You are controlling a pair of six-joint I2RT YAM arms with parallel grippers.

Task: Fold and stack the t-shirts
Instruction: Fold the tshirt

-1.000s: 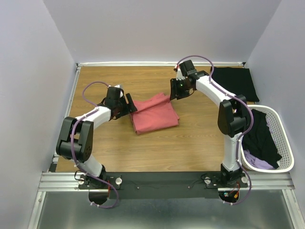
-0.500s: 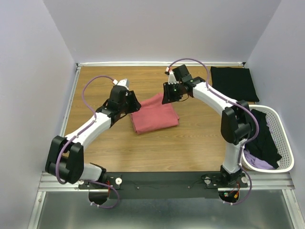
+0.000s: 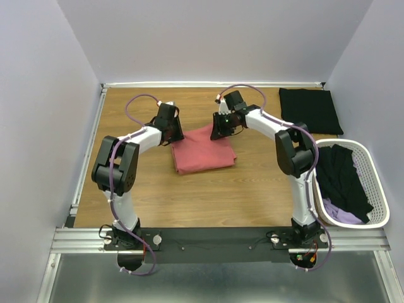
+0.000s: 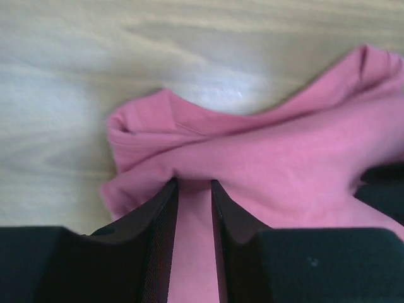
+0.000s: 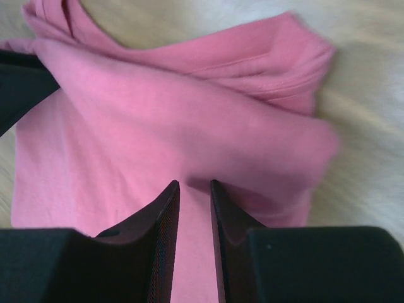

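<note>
Seen from the top, the coral-pink t-shirt (image 3: 203, 151) is lying folded at the middle of the worktop (image 3: 139, 196). The left hand (image 3: 173, 134) is being pressed onto its 10 o'clock corner and the right hand (image 3: 218, 130) onto its 1 o'clock corner. A folded black t-shirt (image 3: 310, 109) is lying at 2 o'clock on the worktop, well apart. At 4 o'clock, a white basket (image 3: 379, 208) is holding a crumpled black t-shirt (image 3: 344, 180) and a lilac t-shirt (image 3: 338, 214).

In the left wrist view, the left hand (image 4: 194, 189) is being held slightly open on the coral-pink t-shirt (image 4: 284, 158). A strip of cloth is showing between its narrowed fingers (image 4: 161, 218), and the cloth is bunching at 12 o'clock of their tips.

In the right wrist view, the right hand (image 5: 193, 189) is grasping the coral-pink t-shirt (image 5: 158, 113), with cloth being squeezed between its fingers (image 5: 165, 221). A dark shape at 9 o'clock is probably the other hand, though too little is showing.
</note>
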